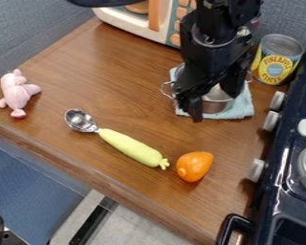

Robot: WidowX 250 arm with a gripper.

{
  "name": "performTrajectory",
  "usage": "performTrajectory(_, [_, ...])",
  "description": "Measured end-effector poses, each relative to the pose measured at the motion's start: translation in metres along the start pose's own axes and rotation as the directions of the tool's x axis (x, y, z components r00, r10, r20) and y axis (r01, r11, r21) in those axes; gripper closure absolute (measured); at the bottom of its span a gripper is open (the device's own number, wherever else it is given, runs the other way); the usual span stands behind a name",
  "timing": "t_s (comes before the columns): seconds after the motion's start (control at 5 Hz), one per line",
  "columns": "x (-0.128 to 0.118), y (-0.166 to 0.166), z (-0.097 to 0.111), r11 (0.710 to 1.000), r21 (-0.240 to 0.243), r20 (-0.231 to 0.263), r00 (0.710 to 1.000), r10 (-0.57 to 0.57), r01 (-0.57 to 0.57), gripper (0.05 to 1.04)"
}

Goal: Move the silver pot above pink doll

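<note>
Silver pot (221, 105), one, two-handled: beneath the black claw (215, 105), on a pale blue cloth (245, 107). Claw: fingers wide apart. Pink doll (17, 94): well apart, view's left. Wooden counter (104, 72): green-handled scoop (131, 147), orange toy (194, 166), yellow-labelled can (276, 67). Right: dark stove (278, 206). Behind: blue-grey wall (27, 28).

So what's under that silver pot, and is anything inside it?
Under the pot lies a blue cloth. The black arm hides most of the pot's opening, so I can't tell if anything's inside.

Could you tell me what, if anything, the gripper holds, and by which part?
The gripper at the silver pot is open and holds nothing.
</note>
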State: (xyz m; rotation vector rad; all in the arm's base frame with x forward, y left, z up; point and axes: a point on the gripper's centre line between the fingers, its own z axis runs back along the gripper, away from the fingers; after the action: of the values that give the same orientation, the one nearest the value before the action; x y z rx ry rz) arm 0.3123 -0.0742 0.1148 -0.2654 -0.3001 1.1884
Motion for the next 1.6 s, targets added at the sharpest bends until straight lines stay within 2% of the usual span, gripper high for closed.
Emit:
performTrajectory(0.2, [0.009, -0.015, -0.011, 0.999, -0.003, 0.042, 0.998, 0.053, -0.053, 0.083])
performTrajectory(0.4, [0.018, -0.014, -0.027, 0.994, 0.008, 0.068, 0.992, 0.111, -0.112, 0.083])
performTrajectory(0.6, [0.021, -0.010, -0.045, 0.991, 0.039, 0.064, 0.990, 0.129, -0.131, 0.121])
performTrajectory(0.8, [0.025, -0.011, -0.052, 0.989, 0.044, 0.062, 0.988, 0.138, -0.141, 0.400])
performTrajectory(1.0, [0.026, -0.006, -0.061, 0.986, 0.076, 0.046, 0.988, 0.146, -0.149, 0.703])
performTrajectory(1.2, [0.026, -0.010, -0.060, 0.987, 0.083, 0.036, 0.990, 0.133, -0.135, 0.919])
performTrajectory(1.4, [0.026, -0.012, -0.055, 0.988, 0.100, 0.029, 0.993, 0.115, -0.118, 1.008])
performTrajectory(1.6, [0.029, -0.017, -0.038, 0.989, 0.067, 0.027, 0.991, 0.127, -0.129, 1.012])
